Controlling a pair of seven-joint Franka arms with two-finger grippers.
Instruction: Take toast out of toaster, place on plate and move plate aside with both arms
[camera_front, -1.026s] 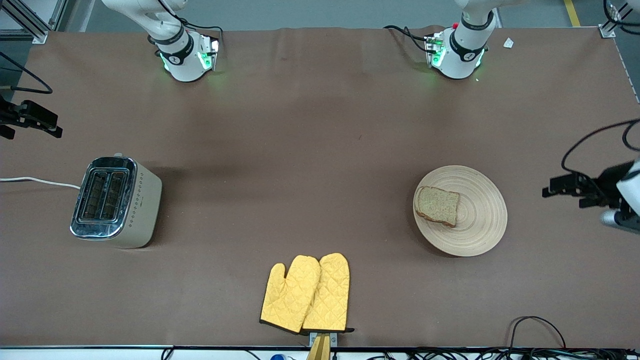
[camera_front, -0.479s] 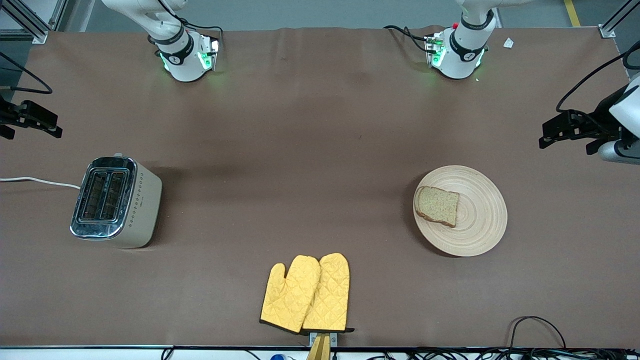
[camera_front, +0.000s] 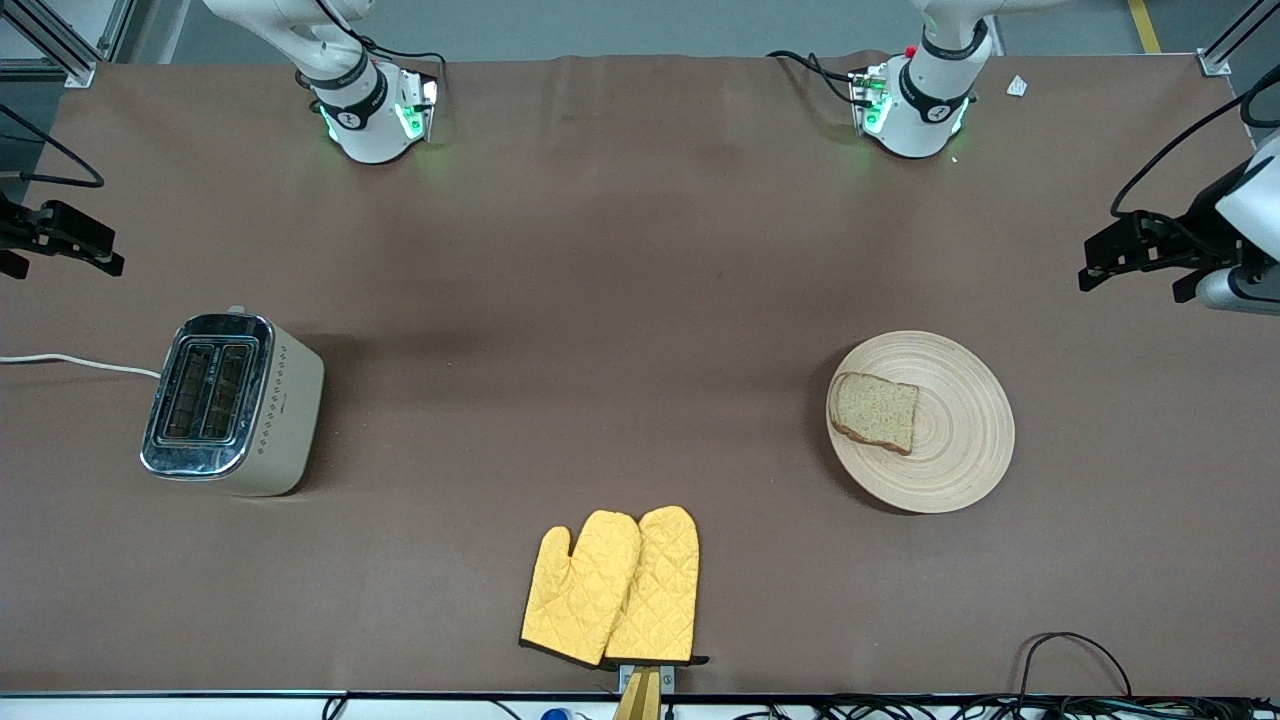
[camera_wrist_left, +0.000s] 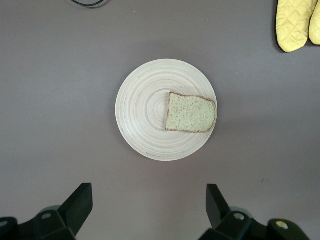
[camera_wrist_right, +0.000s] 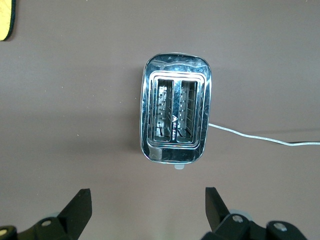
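Note:
The toast (camera_front: 875, 412) lies flat on the round light-wood plate (camera_front: 960, 440), on the part of it toward the right arm's end. The plate sits on the brown table toward the left arm's end. My left gripper (camera_front: 1090, 265) is open and empty, up in the air over the table's edge at the left arm's end, apart from the plate. Its wrist view (camera_wrist_left: 148, 200) looks down on the plate (camera_wrist_left: 142, 107) and toast (camera_wrist_left: 191, 112). My right gripper (camera_front: 100, 250) is open and empty over the right arm's end. Its wrist view (camera_wrist_right: 148, 202) shows the toaster.
A cream and chrome toaster (camera_front: 230, 400) with two empty slots (camera_wrist_right: 176, 120) stands toward the right arm's end, its white cord (camera_front: 70, 362) running off the table. Two yellow oven mitts (camera_front: 612, 590) lie at the table edge nearest the front camera.
My left gripper has drawn away from beside the plate toward the robots' side of the table and is still moving. The right arm, toast and plate have not moved.

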